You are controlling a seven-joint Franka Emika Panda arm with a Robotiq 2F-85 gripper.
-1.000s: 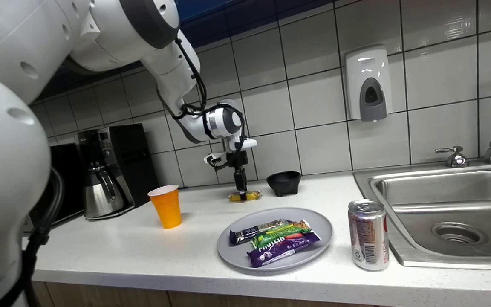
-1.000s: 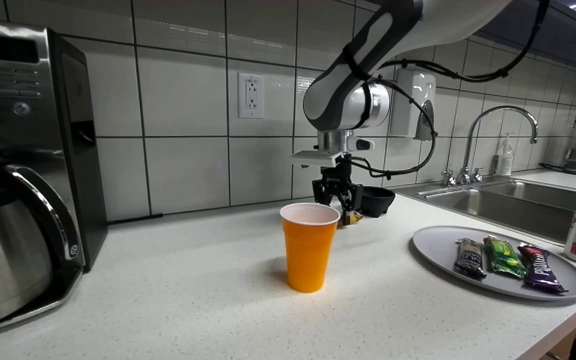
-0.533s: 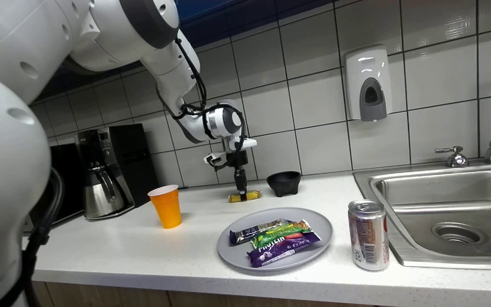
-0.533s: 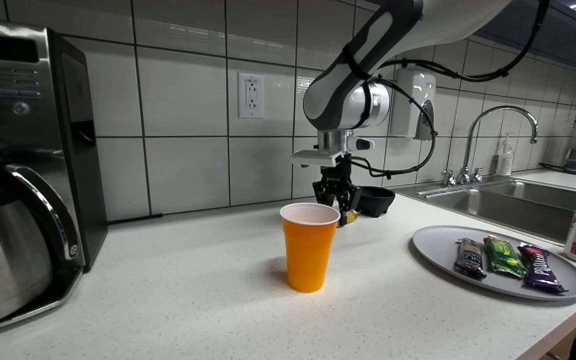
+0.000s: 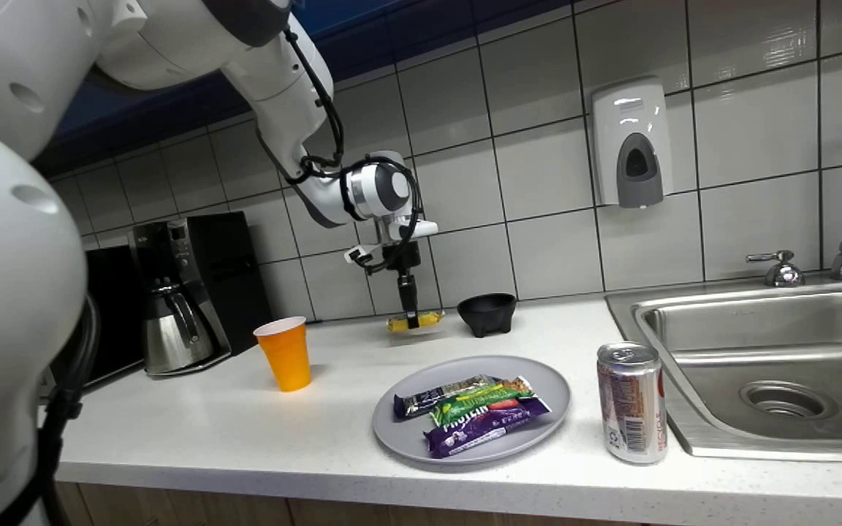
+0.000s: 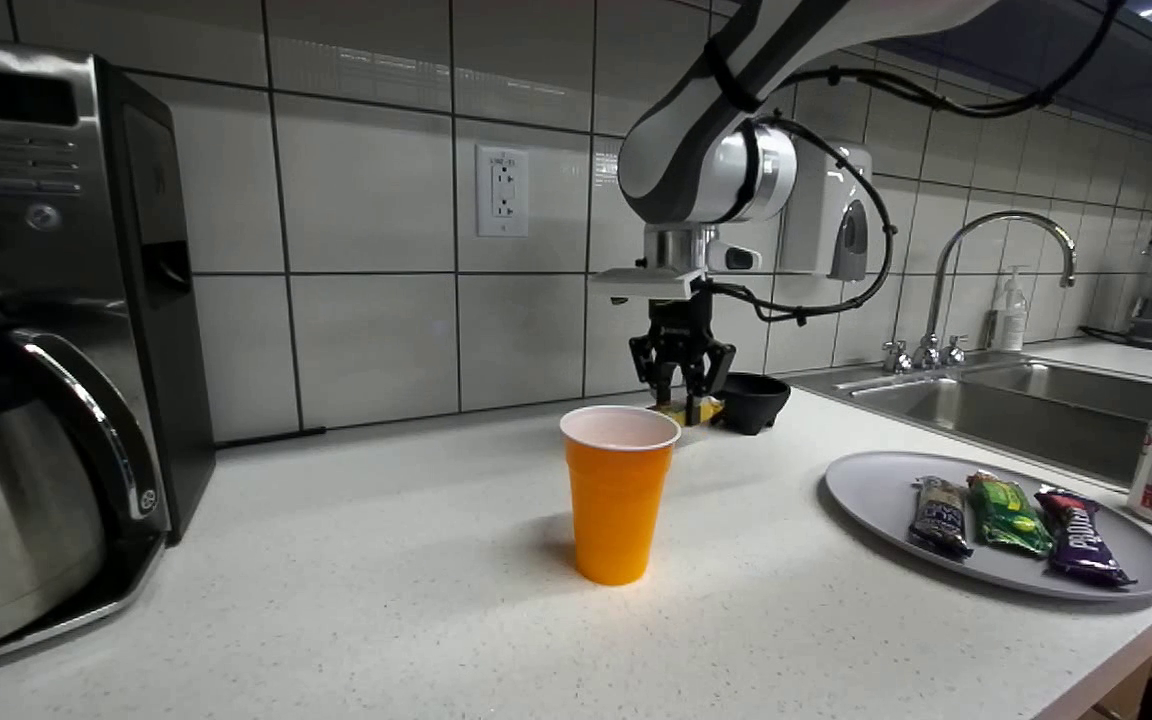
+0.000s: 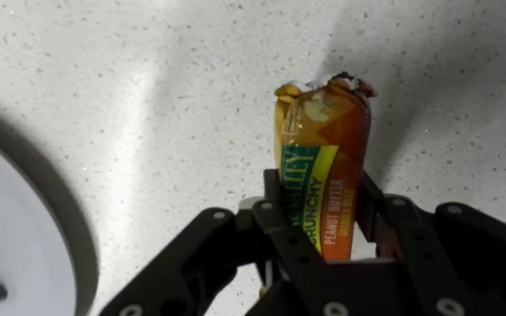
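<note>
The crunchy peanut butter granola bar (image 7: 319,175) has just left the tabletop (image 5: 209,431): half a second ago it lay on the surface, and now it hangs just above, a faint shadow beneath it. The fingers (image 5: 408,292) have risen with it, clamped on its two long sides near the middle, so the hold seems firm enough to carry the weight.

In an exterior view the bar is near the centre of the frame, its long axis running left to right and almost level, the right end slightly higher and pointing toward the black bowl (image 5: 487,314), a small gap between them in that frame. In the wrist view the long axis runs nearly straight up the frame, crimped end toward the top, printed face to the camera, lettering reading upward; the lower end is mostly hidden by the fingers.

The grey plate (image 5: 403,435), carrying three wrapped bars (image 5: 479,403), the orange plastic cup (image 5: 288,361) and the soda can (image 5: 631,409) are unchanged.
</note>
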